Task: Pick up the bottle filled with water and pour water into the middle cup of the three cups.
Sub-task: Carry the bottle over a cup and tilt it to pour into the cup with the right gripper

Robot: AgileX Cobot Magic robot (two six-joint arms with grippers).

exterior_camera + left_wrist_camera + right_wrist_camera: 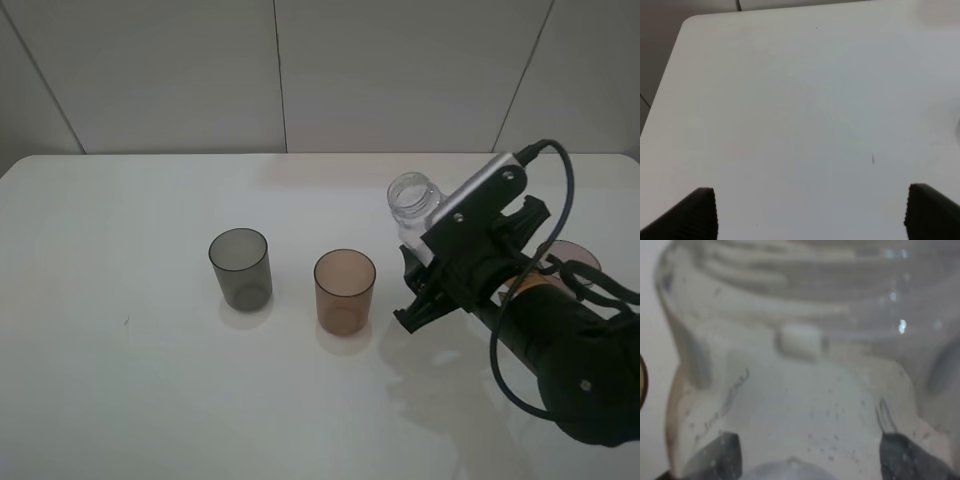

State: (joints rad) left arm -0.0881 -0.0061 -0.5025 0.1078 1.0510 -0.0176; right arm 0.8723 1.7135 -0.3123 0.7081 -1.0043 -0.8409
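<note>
The clear bottle [413,200] is held up, tilted to the left, with its open threaded neck showing, to the right of the amber-brown middle cup [345,290]. My right gripper [415,288] is shut on the bottle's body, which fills the right wrist view [800,390] between the fingertips [722,455]. The smoky grey cup [240,267] stands left of the amber one. The mauve-pink cup [578,257] is mostly hidden behind my right arm. My left gripper [815,215] is open and empty over bare table; it does not show in the exterior high view.
The white table [120,400] runs back to a pale panelled wall. Its left corner and edge show in the left wrist view [685,30]. My right arm and its cable [560,350] fill the front right.
</note>
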